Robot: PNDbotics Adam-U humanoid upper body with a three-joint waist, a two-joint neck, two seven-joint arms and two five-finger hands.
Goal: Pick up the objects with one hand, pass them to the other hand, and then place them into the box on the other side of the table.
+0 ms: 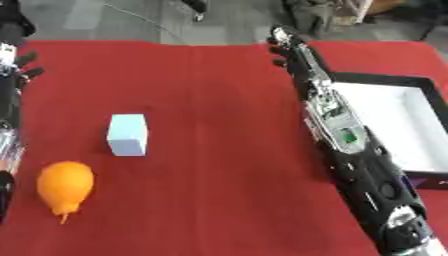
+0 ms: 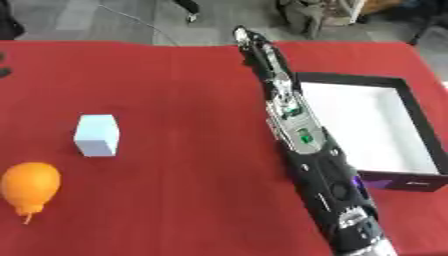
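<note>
On the red table (image 1: 227, 100), your 2 objects lie untouched on the left: a pale blue block (image 1: 128, 134) and, nearer you, an orange bulb (image 1: 64, 186). The box (image 2: 411, 107) on the right looks empty. Your right hand (image 1: 284, 45) reaches far forward, fingers relaxed, holding nothing. Your left hand (image 1: 24, 65) hangs at the left edge, also empty. Nothing seems done yet.

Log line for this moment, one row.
right hand: extended, holding nothing | left hand: idle | cube, orange object: on cloth | box: empty
</note>
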